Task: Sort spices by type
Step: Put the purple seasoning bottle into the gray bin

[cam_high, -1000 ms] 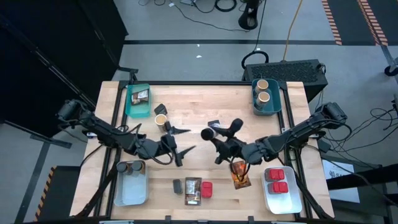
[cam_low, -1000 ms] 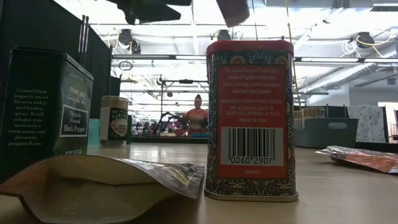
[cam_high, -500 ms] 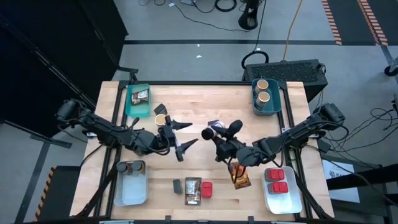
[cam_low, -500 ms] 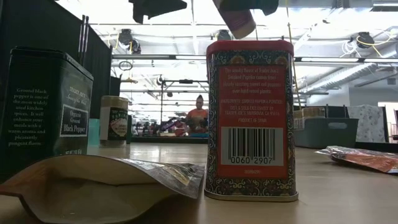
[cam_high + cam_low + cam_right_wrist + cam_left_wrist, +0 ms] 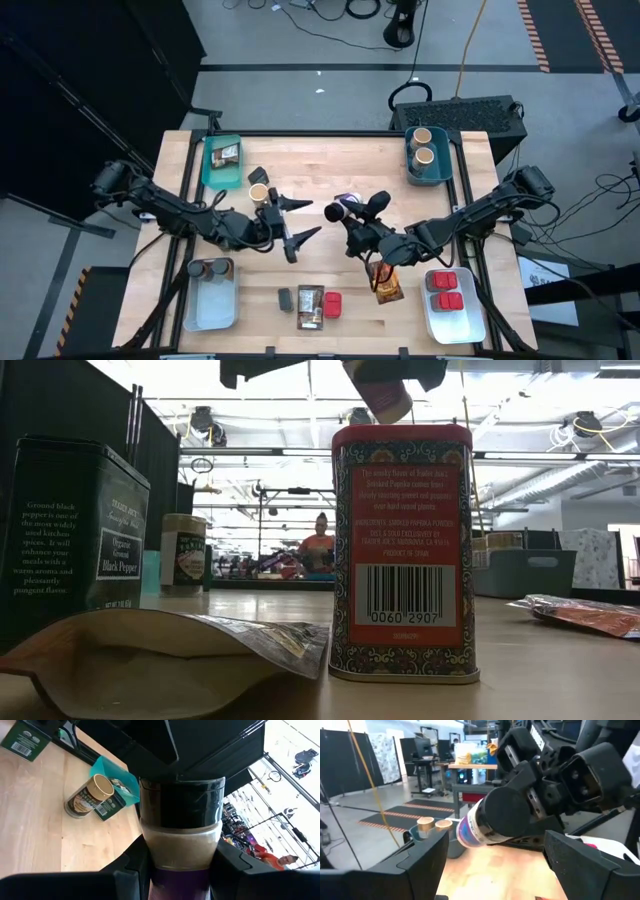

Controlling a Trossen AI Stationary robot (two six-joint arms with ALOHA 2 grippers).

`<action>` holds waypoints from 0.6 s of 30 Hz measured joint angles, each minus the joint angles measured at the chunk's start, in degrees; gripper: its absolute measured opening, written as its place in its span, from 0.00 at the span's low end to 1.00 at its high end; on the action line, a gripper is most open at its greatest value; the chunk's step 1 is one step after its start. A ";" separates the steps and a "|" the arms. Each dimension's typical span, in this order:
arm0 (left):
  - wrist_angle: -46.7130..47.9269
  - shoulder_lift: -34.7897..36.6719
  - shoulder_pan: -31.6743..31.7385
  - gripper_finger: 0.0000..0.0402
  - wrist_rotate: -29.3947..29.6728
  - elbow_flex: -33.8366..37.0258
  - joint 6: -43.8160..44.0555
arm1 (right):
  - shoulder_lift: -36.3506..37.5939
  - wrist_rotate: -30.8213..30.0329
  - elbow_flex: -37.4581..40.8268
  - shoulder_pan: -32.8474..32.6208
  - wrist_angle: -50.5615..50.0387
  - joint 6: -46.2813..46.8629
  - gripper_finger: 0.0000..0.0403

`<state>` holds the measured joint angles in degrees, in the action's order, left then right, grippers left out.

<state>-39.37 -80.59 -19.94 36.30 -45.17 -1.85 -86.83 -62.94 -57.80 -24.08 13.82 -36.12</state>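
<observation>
Near the table's middle, your right gripper point(image 5: 345, 212) is clamped on a jar point(image 5: 181, 832) with a black lid, pale contents and a purple label, held off the wood and pointing toward the left arm. Your left gripper point(image 5: 295, 218) sits just across from it with its fingers point(image 5: 420, 862) spread wide, and the jar's lid end point(image 5: 507, 812) lies in front of that gap without touching either finger. From the left wrist view you can read only part of the jar's label, and the right gripper's body hides the rest of it. Just beside the left gripper a tan cylinder point(image 5: 259, 192) stands on the table, and a small dark packet point(image 5: 256, 175) lies near it. Two more tan cylinders point(image 5: 422, 146) sit in the teal bin point(image 5: 447, 160) at the far right corner; another teal bin point(image 5: 208, 172) at the far left holds a printed packet point(image 5: 226, 155). The white bin point(image 5: 215, 310) at the near left holds two dark jars point(image 5: 205, 268), and the white bin point(image 5: 440, 325) at the near right holds two red tins point(image 5: 446, 290). An orange packet point(image 5: 385, 281) lies under the right arm, partly covered by it. Along the near edge stand a black tin point(image 5: 70, 530), a brown packet point(image 5: 170, 655) and a red tin point(image 5: 403, 550), which fill most of the low view and block much of the table behind them, so there you see only cut-off pieces of the grippers at the top.
</observation>
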 joint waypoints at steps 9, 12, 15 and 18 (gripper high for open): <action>4.24 -3.09 0.17 0.81 1.33 -4.92 0.07 | 0.00 0.00 0.00 0.00 -1.45 0.51 0.31; 4.54 -3.38 0.18 0.81 0.78 -5.75 0.07 | 0.00 -0.02 0.00 0.02 -1.89 0.87 0.31; 4.09 -4.47 0.89 0.81 0.67 -6.73 0.07 | 0.00 0.00 0.00 0.07 -1.97 0.90 0.31; 4.49 -6.51 1.76 0.81 0.59 -7.78 0.04 | 0.00 0.00 0.00 0.09 -1.97 0.90 0.31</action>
<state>-34.87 -87.10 -18.18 36.89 -52.95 -1.80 -86.83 -62.94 -57.80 -23.99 11.86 -35.22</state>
